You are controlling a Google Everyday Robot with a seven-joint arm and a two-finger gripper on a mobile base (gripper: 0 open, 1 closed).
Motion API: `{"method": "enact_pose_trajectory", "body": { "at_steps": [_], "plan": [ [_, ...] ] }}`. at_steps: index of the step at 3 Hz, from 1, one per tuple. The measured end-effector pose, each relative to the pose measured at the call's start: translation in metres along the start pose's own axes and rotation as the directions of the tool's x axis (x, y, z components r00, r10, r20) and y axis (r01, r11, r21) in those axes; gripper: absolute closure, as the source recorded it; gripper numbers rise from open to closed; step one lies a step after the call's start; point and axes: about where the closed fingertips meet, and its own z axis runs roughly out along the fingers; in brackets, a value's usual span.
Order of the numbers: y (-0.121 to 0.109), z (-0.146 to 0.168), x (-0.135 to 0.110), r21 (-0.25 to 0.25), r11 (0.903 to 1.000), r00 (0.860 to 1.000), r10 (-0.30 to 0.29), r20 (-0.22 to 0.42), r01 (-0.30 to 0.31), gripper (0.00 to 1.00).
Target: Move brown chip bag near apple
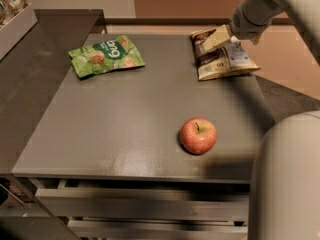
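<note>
The brown chip bag [226,62] lies flat at the far right of the grey table [120,129], dark brown end away from me and pale panel toward the right edge. My gripper [215,39] reaches in from the upper right and sits over the bag's dark far-left part, clearly above its surface. The red apple [198,135] stands upright with its stem up near the table's front, right of centre, well apart from the bag and the gripper.
A green snack bag [106,56] lies at the far left of the table. A lower dark counter [30,74] adjoins on the left, with a pale bin [15,26] at its back. My pale body [287,179] fills the lower right corner.
</note>
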Motion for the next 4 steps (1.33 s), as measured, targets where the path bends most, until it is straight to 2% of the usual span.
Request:
{"method": "enact_pose_trajectory", "body": {
  "at_steps": [1,2,4],
  "plan": [
    [-0.011,0.011,0.001,0.025,0.9995,1.000,0.020,-0.020,-0.019,0.00],
    [-0.012,0.020,0.006,0.021,0.9996,0.999,0.023,-0.045,-0.022,0.00],
    [-0.003,0.023,0.014,-0.015,0.9999,0.996,-0.008,-0.085,0.006,0.41]
  ]
}}
